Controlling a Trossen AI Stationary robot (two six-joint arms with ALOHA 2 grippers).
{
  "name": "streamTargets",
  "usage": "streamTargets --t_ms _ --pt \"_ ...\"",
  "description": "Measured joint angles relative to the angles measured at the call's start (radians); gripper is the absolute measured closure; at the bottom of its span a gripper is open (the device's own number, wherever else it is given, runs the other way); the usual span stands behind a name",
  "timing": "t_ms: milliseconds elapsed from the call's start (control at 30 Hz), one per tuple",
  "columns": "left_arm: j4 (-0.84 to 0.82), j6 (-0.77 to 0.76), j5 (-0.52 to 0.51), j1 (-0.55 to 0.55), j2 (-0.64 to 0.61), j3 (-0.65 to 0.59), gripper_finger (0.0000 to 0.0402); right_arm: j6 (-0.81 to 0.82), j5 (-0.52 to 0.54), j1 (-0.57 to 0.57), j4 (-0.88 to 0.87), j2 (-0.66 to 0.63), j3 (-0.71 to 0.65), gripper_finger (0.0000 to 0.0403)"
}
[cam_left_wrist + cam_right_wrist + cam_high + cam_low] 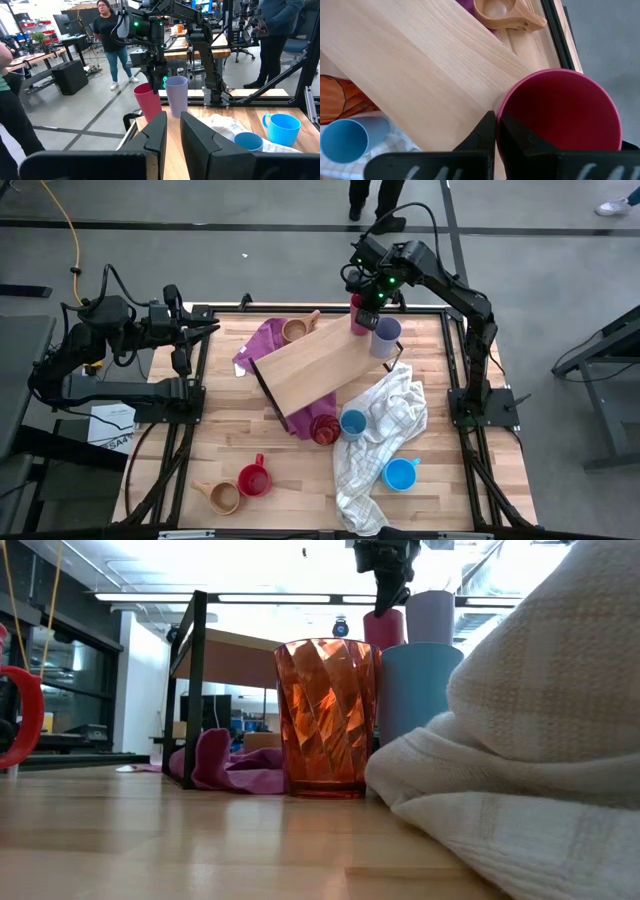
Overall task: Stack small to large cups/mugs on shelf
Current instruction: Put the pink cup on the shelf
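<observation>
- Right gripper (496,131) pinching magenta tumbler (359,315) rim at shelf (310,368) far corner
- Lavender tumbler (385,337) touching beside; white towel (385,430) near
- Left gripper (172,131) slightly spread, empty, off table's left edge

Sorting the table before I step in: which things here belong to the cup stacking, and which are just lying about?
Job:
magenta tumbler, pinched by right pincer
lavender tumbler
shelf
blue cups
red mug
tan mugs

Lying about:
white towel
purple cloth
</observation>
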Motion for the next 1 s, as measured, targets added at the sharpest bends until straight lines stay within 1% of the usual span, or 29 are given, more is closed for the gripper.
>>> streamTargets --t_ms 833,900,1000 --pt "-0.003 0.001 0.000 0.000 0.000 0.000 0.0357 0.003 -0.008 0.000 -0.021 0.000 0.000 0.0402" --pt "-0.003 0.001 0.000 0.000 0.000 0.000 0.0357 0.004 -0.008 0.000 -0.025 0.000 0.000 0.0396" --pt "-0.004 0.002 0.000 0.000 0.000 0.000 0.0357 0.009 -0.008 0.000 -0.025 0.000 0.000 0.0374"
